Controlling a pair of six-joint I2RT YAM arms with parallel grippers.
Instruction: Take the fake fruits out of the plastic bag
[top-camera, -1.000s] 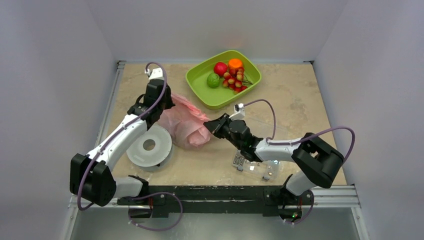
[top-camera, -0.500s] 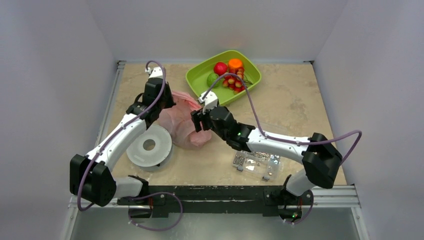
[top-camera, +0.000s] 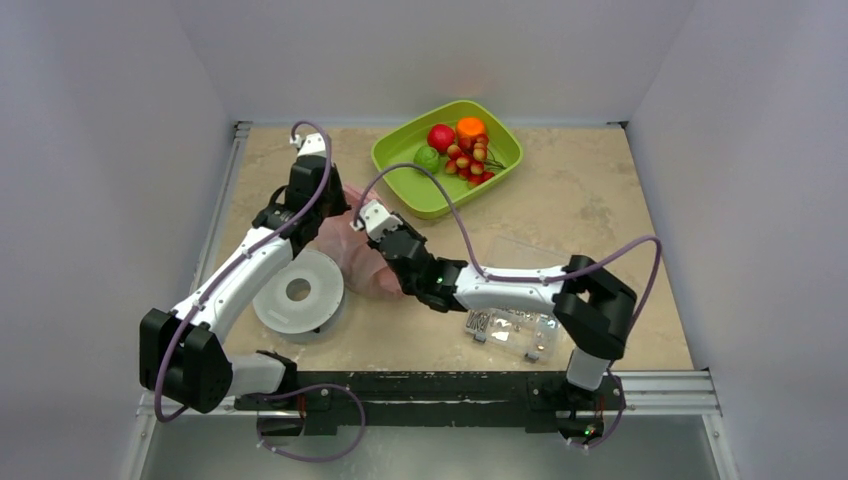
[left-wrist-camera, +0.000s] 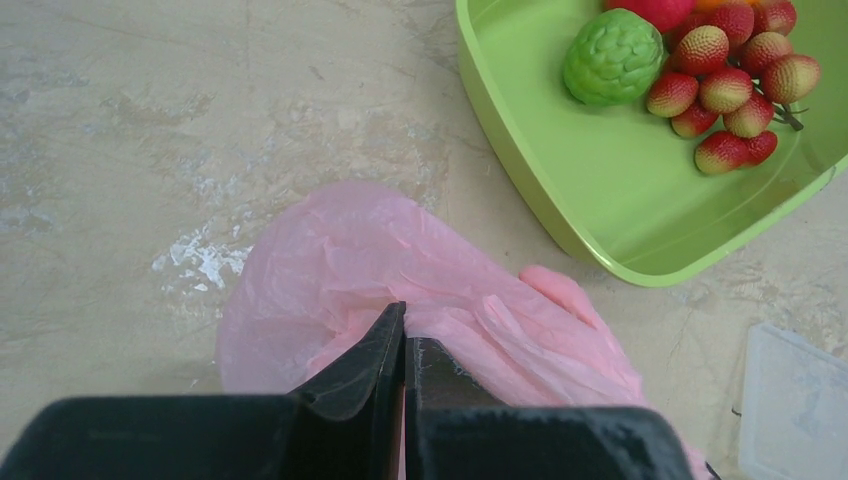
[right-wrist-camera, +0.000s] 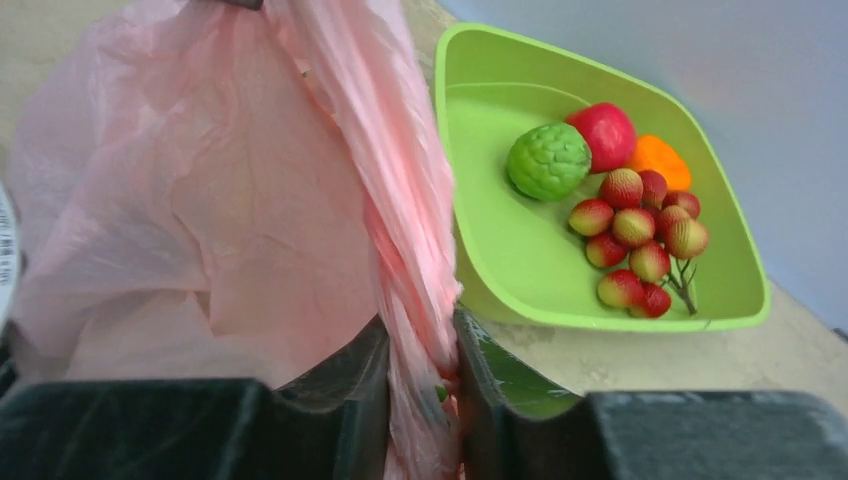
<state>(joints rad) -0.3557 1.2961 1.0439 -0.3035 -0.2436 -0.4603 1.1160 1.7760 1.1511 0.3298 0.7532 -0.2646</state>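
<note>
The pink plastic bag (top-camera: 345, 250) lies crumpled at mid table, left of the green tray (top-camera: 420, 195). My left gripper (left-wrist-camera: 405, 335) is shut, pinching a fold at the bag's top (left-wrist-camera: 330, 260). My right gripper (right-wrist-camera: 420, 345) comes in from the right, its jaws closed on a bunched strip of the bag (right-wrist-camera: 405, 200); a bit of green and red shows through the plastic between them. Fake fruits sit in the tray: a green bumpy one (right-wrist-camera: 548, 160), a red one (right-wrist-camera: 605, 135), an orange one (right-wrist-camera: 658, 158) and a lychee bunch (right-wrist-camera: 640, 235).
A white spool (top-camera: 298, 291) lies just left of the bag, under my left arm. A clear plastic box of small parts (top-camera: 510, 330) sits near the front right. The tray's near rim (right-wrist-camera: 600, 315) is right beside my right gripper.
My right arm rose a little and turned its wrist at the bag, its jaws opening and then closing on a bunched fold. The left arm kept still, holding the bag.
</note>
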